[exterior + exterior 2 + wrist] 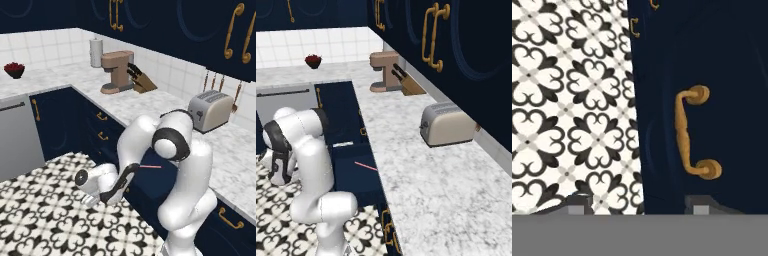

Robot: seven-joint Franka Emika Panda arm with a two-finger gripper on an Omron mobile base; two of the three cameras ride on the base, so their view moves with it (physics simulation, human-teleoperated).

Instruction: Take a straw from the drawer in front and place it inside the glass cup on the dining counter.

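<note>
Patterned black-and-white floor tiles (pixel 45 210) spread beneath me in the left base view, with a marble desk (pixel 165 107) running along the navy cabinets. On that desk stand a coffee machine (pixel 116 71), a knife block (pixel 140 79) and a toaster (pixel 211 110), all far above and beyond my fingers (pixel 90 201), which hang well above the floor at the end of my bent arm. From this side I cannot tell how they stand. Just above and to the right of them, the straw (pixel 150 166) lies as a thin pink line inside the drawer (pixel 165 185), which is pulled out from the cabinet front.

From the right base view, the same desk (pixel 431 190) stretches away with the toaster (pixel 448 124) on it and a dark bowl of red fruit (pixel 313 61) far off by the tiled wall. The straw (pixel 365 166) lies slantwise in the dark inside of the open drawer (pixel 353 170), beside my arm's white body; my hand is hidden behind that arm.

Looking along my hand, the two fingers (pixel 637 206) stand well apart and hold nothing: one tip over the floor tiles (pixel 567 110), the other over the navy drawer front (pixel 732 75). Its curved brass handle (pixel 688 131) sits just ahead of that second tip, near but not between them.
</note>
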